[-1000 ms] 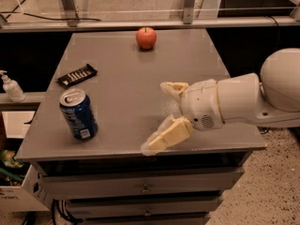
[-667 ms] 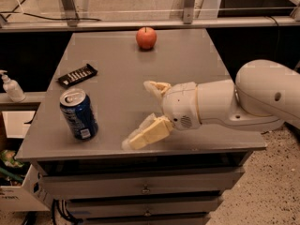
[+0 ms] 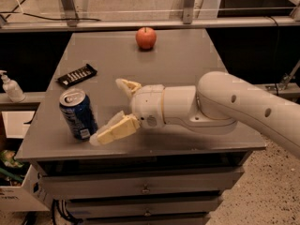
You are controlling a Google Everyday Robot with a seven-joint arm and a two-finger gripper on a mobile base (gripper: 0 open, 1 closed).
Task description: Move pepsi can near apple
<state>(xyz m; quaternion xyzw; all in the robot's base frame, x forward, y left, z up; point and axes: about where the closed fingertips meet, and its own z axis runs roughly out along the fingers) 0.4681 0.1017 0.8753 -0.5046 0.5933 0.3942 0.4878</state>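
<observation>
The pepsi can [image 3: 77, 114] is stood upright at the near left of the bench [image 3: 187, 55]; what it holds cannot be told. The tool [image 3: 117, 109] is held just right of the can, its fingers [image 3: 115, 130] spread wide apart with nothing gripped, the nearer one close beside the can's base. The apple [image 3: 146, 37] is set at the far edge, well apart. A flat black bar [image 3: 77, 75] is laid just beyond the can. The drawers [image 3: 140, 186] beneath are shut.
</observation>
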